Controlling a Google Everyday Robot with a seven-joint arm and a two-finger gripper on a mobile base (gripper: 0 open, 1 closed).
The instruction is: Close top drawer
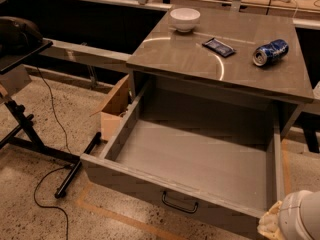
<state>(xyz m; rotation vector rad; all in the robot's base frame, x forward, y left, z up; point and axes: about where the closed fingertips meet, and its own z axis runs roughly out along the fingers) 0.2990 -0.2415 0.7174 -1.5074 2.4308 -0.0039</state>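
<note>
The top drawer (150,184) is a wide, deep grey box, pulled far out of the cabinet and empty inside. Its small black wire handle (179,204) sits at the middle of the front panel. Only the white rounded arm end with the gripper (295,221) shows, at the bottom right corner, close beside the drawer's front right corner. I cannot tell whether it touches the drawer. The two lower drawers are out of view.
On the cabinet top (190,59) stand a white bowl (185,19), a dark flat packet (219,46) and a blue can (270,52) lying on its side. A cardboard box (116,109) sits on the floor left of the cabinet. A black stand (30,129) and cable (47,204) are at left.
</note>
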